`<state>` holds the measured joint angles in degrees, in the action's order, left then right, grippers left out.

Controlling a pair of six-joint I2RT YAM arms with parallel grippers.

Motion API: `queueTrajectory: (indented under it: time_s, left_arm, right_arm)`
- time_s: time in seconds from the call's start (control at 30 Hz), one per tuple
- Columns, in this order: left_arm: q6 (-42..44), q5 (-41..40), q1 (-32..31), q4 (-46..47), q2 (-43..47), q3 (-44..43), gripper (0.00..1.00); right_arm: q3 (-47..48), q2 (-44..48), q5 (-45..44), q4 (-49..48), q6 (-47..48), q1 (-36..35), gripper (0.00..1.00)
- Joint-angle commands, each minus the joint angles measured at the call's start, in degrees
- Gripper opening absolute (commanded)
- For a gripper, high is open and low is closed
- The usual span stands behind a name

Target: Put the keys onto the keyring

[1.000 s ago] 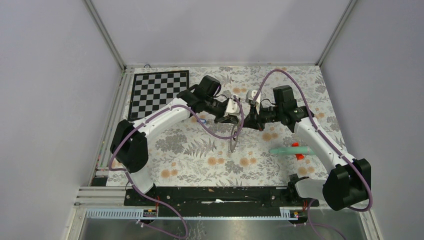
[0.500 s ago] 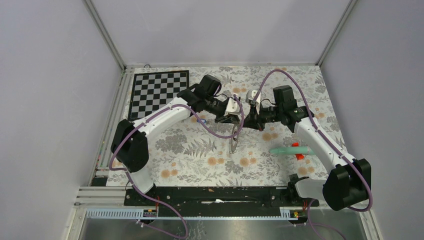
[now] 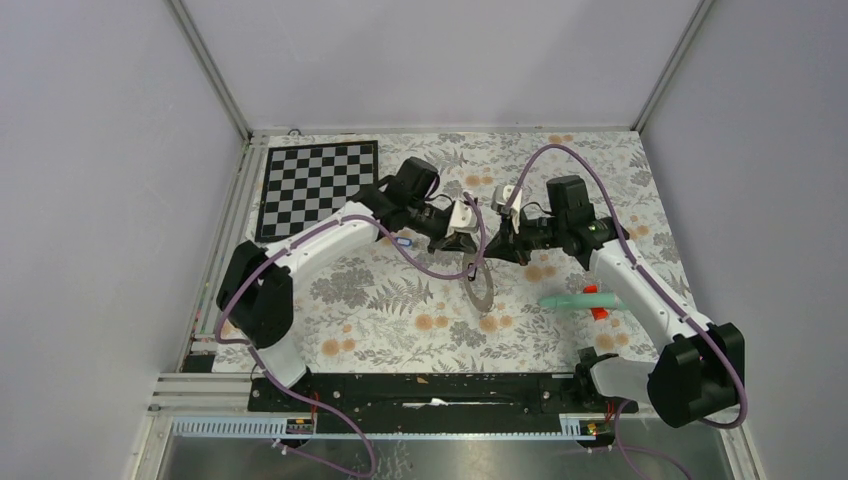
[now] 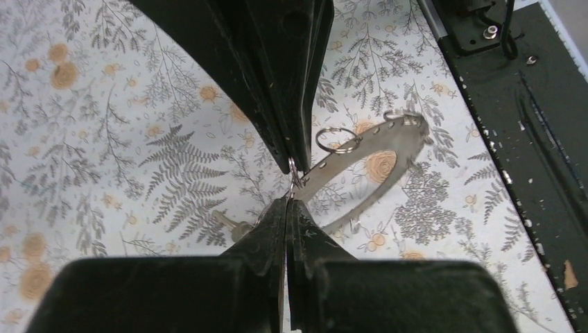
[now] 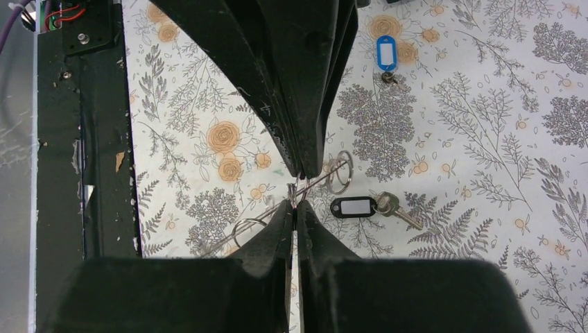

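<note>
2 robot arms reach in from the near edge and meet over the middle of a worktop [image 3: 380, 320] covered with a grey and orange flower-print cloth.

Between them they hold up the keyring [image 4: 388, 139], a large flat silver hoop with a wide hollow centre. It hangs tilted just below their tips, clear of the cloth. A few small wire rings sit along its band.

The left pincer [image 4: 291, 186] is closed, its 2 black fingers pressed together on a small wire ring at the hoop's edge. The right pincer [image 5: 294, 198] is also closed, pinching the hoop, which shows edge-on as a thin line in its wrist camera.

Neither key is on the hoop; both lie flat on the cloth. The black-tagged key [image 5: 353, 206] lies just beside the right pincer's tips in that camera, its oblong tag showing a white centre and its metal blade pointing away from the tag. The overhead camera shows it too, as a small dark shape by the hoop. The blue-tagged key [image 3: 403, 241] lies to the left of the pincers, close under the left arm.

A long teal stick [image 3: 570, 300] with a red piece [image 3: 598, 311] lies on the right, beside the right arm. A black-and-white chequered board [image 3: 318, 185] lies flat in the far left corner.
</note>
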<state>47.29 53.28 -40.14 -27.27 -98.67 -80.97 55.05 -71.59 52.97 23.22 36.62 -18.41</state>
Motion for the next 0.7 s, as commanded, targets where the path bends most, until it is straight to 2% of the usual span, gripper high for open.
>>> queueTrajectory:
  time_s: [0.0, 0.17, 0.3, 0.43, 0.5, 0.57, 0.67]
  left_arm:
    - [-10.68, -1.26, 1.59, 9.02, 5.92, 5.02, 0.0]
    - [-22.99, -4.92, 1.63, 16.59, 8.78, 8.59, 0.0]
    - [-29.49, -7.86, 1.65, 18.48, 9.16, 8.88, 0.0]
    - [-30.92, -7.82, 1.65, 18.71, 9.38, 8.97, 0.0]
    - [-30.94, -6.79, 1.64, 18.71, 9.81, 9.05, 0.0]
    - [-30.48, -4.97, 1.64, 18.66, 10.2, 9.52, 0.0]
    - [-29.17, -0.21, 1.62, 19.2, 10.84, 11.09, 0.0]
  right_arm:
    - [-0.05, 3.35, -0.84, -1.3, 1.3, -0.47, 0.09]
    - [0.64, 3.58, -0.17, -0.47, 1.48, -0.48, 0.18]
    - [0.94, 3.82, 0.42, 0.09, 1.44, -0.46, 0.23]
    - [1.18, 4.23, 0.15, 0.27, 1.31, -0.44, 0.3]
    - [1.57, 4.3, -0.17, -0.17, 0.55, -0.49, 0.39]
    - [2.16, 4.27, -0.19, -1.16, -1.17, -0.48, 0.45]
    - [2.94, 4.05, 1.37, -2.47, -3.23, -0.48, 0.49]
